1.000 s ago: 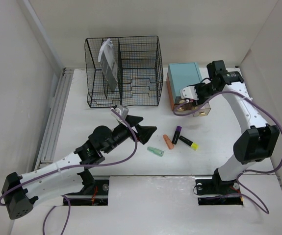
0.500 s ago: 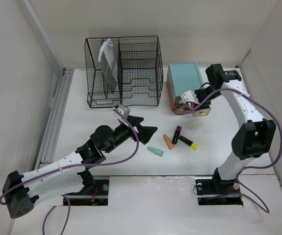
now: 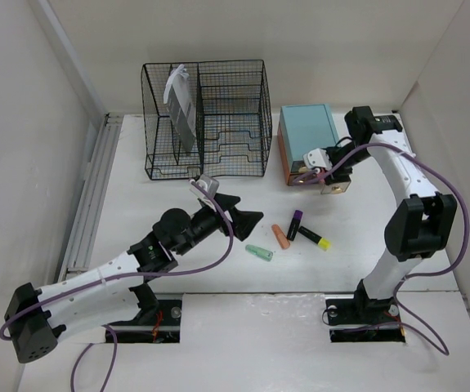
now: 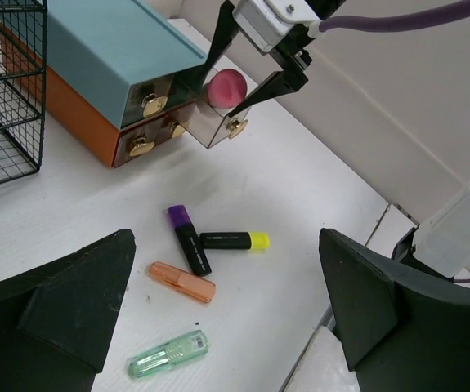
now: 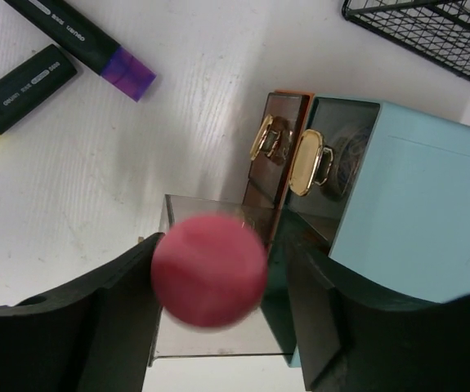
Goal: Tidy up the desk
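Where right fingers (image 5: 96,327) flank a ball (image 5: 209,269), desk (image 5: 177,106) lies below

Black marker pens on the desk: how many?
2. The purple-capped black marker lies beside an orange plastic highlighter; the yellow-capped black marker lies on its other side. More may be hidden.

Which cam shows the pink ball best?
Right wrist: the pink ball is large and central above the open drawer, though blurred. Left wrist shows it smaller but sharp. Top external barely shows it under the right gripper.
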### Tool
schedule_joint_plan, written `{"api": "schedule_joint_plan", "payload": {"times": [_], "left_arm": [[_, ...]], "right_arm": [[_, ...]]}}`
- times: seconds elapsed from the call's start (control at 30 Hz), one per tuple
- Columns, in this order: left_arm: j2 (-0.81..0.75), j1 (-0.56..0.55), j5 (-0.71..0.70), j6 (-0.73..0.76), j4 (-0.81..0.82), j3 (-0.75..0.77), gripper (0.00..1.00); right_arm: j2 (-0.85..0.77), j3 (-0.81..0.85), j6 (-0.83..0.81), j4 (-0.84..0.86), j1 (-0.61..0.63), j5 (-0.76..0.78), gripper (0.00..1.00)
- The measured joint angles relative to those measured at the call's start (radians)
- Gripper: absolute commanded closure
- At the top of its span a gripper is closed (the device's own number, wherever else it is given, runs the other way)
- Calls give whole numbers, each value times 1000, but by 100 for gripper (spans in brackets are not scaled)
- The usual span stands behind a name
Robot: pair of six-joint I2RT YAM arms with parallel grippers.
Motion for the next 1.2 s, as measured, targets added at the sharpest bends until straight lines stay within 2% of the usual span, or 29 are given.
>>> {"api": "schedule_joint_plan", "payload": {"times": [0.03, 0.13, 0.3, 0.37, 0.47, 0.5, 0.6, 0.63, 0.67, 1.2], "left_arm": [[3, 0, 0, 0, 0, 0, 6], [10, 0, 0, 0, -1, 0, 6], [11, 0, 0, 0, 0, 0, 6], [11, 0, 0, 0, 0, 0, 6], [11, 0, 0, 0, 0, 0, 6], [11, 0, -1, 0, 0, 0, 6], [11, 0, -5, 0, 0, 0, 6], [11, 0, -6, 0, 0, 0, 6], [11, 0, -7, 0, 0, 0, 6], [-37, 0, -8, 0, 5, -15, 6]], "right_arm": [[0, 0, -1, 4, 0, -5, 26], [0, 0, -8, 10, 0, -13, 25], [-19, 0, -7, 11, 0, -23, 27], [-39, 0, -6, 10, -1, -30, 31], [-87, 0, 1, 6, -6, -47, 53], [-108, 0, 4, 5, -8, -56, 66], [-165, -3, 24, -2, -13, -76, 81], [-180, -6, 28, -4, -13, -81, 90], [-190, -8, 32, -6, -13, -85, 93], [-182, -116, 116, -4, -5, -109, 94]]}}
